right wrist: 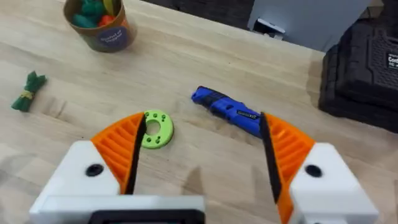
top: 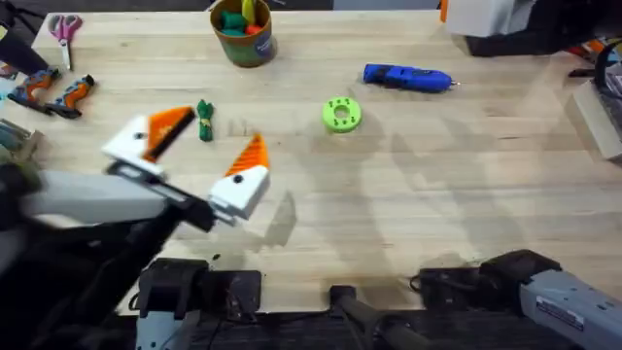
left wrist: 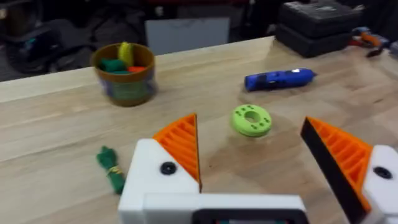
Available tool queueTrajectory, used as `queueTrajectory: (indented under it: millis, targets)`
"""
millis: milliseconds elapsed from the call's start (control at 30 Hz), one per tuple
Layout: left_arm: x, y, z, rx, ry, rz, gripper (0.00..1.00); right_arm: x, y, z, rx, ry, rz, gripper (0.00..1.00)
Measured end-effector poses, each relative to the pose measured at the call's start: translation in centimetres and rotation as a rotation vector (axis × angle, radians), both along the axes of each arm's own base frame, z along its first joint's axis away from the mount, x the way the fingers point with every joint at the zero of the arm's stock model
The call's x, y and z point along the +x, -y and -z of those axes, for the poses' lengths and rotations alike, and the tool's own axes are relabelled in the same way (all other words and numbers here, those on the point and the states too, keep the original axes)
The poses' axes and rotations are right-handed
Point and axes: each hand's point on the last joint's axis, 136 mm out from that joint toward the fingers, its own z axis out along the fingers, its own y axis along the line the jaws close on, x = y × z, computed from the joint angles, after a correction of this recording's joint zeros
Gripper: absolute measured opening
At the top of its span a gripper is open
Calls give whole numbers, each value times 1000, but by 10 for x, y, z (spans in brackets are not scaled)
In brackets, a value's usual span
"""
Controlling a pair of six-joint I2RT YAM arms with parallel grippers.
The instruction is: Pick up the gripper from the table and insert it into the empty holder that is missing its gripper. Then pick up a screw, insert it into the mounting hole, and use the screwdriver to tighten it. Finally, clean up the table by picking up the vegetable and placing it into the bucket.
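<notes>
Beside vegetable (top: 204, 121), open left hand (top: 199, 147)

The left pincer (top: 199, 151) hangs open at the left of the frame — the vegetable (top: 204, 121) lies just outside its tips. The bucket (top: 244, 34) sits top middle, the screwdriver (top: 408, 78) upper right.

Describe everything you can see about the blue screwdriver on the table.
The screwdriver is a bright blue, thick pen-shaped tool that looks plastic, with a thin metal tip at one end. It lies flat on its side on the wooden table, beyond the lime-green disc and apart from it. Nothing touches it; neither gripper holds it.
</notes>
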Motion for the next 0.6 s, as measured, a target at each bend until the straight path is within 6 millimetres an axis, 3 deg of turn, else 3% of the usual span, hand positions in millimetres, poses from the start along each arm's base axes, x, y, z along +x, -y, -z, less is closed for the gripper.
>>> queueTrajectory:
  millis: [167,333,600]
  targets:
    - [-9,-17,-27,53,-96,-94,985,0,0,0,0,0,0,994]
    - [-3,-32,-33,112,-310,-171,985,1,3,0,5,-1,14,994]
    - [22,-50,-33,229,-675,-254,985,6,44,4,5,-22,172,992]
